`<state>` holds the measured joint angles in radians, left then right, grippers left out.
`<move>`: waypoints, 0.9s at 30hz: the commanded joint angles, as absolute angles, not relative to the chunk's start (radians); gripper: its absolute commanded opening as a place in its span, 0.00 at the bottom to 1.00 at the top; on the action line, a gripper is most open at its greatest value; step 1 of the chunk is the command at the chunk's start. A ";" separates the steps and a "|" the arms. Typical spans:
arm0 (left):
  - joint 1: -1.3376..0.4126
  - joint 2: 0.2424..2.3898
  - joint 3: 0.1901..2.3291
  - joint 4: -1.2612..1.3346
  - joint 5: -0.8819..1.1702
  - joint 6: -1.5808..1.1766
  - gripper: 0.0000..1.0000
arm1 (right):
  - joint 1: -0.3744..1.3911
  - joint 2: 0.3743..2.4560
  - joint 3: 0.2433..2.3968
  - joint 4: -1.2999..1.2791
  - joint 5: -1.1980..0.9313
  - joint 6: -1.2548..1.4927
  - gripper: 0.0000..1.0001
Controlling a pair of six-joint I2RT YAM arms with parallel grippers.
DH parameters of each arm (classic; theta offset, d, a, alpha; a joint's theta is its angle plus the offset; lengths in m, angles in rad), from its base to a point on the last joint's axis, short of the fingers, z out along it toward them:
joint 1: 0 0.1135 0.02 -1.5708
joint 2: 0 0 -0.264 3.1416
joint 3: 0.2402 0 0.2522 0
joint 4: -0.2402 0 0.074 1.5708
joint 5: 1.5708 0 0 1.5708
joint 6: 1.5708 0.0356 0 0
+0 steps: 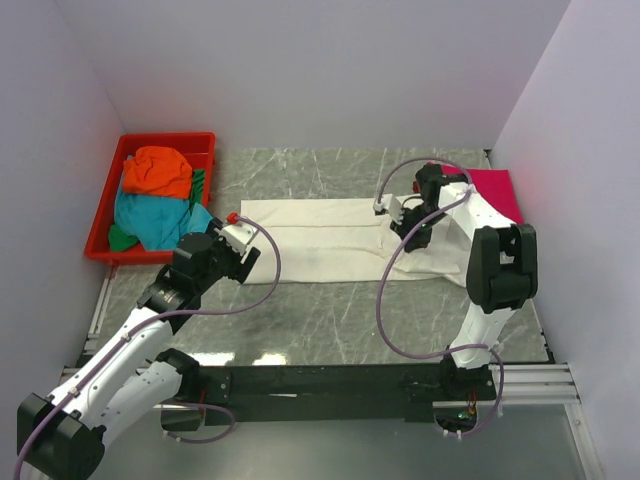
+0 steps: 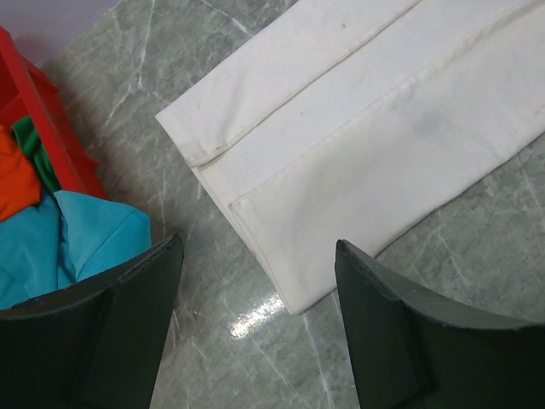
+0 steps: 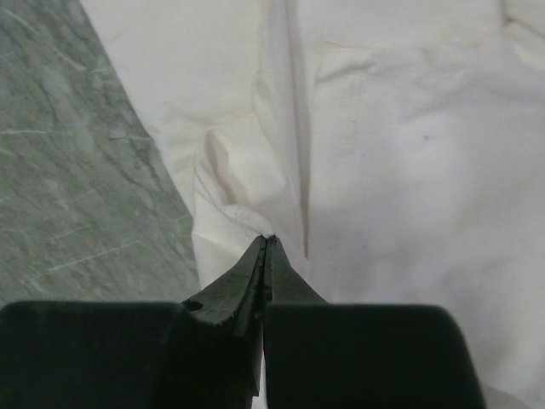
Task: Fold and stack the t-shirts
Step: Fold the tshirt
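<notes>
A cream-white t-shirt (image 1: 320, 240) lies on the table, folded into a long band running left to right. My left gripper (image 1: 236, 254) hangs open over its left end; in the left wrist view the shirt's near corner (image 2: 294, 294) lies on the marble between the wide-apart fingers (image 2: 260, 247). My right gripper (image 1: 410, 232) is at the shirt's right end. In the right wrist view it (image 3: 266, 239) is shut on a small puckered fold of the white cloth (image 3: 409, 153). A magenta-pink t-shirt (image 1: 496, 190) lies flat at the far right.
A red plastic tray (image 1: 103, 215) stands at the far left, holding an orange shirt (image 1: 158, 170), a teal shirt (image 1: 155, 220) and some green cloth (image 1: 121, 238). The left wrist view shows the tray wall (image 2: 51, 128) and the teal shirt (image 2: 85, 230). Walls close three sides.
</notes>
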<state>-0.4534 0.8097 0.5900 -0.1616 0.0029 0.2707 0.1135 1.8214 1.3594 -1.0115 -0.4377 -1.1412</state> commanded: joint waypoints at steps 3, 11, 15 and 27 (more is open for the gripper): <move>-0.457 0.808 0.611 -0.127 0.018 0.262 0.77 | 0.120 1.801 1.469 -0.943 -0.362 -1.083 0.00; -0.457 0.810 0.609 -0.127 0.017 0.262 0.77 | 0.189 1.832 1.525 -0.795 -0.250 -1.031 0.00; -0.457 0.811 0.609 -0.127 0.017 0.264 0.77 | 0.221 1.842 1.514 -0.706 -0.184 -1.002 0.00; -0.457 0.819 0.611 -0.129 0.026 0.262 0.77 | 0.258 1.832 1.448 -0.509 -0.074 -0.907 0.00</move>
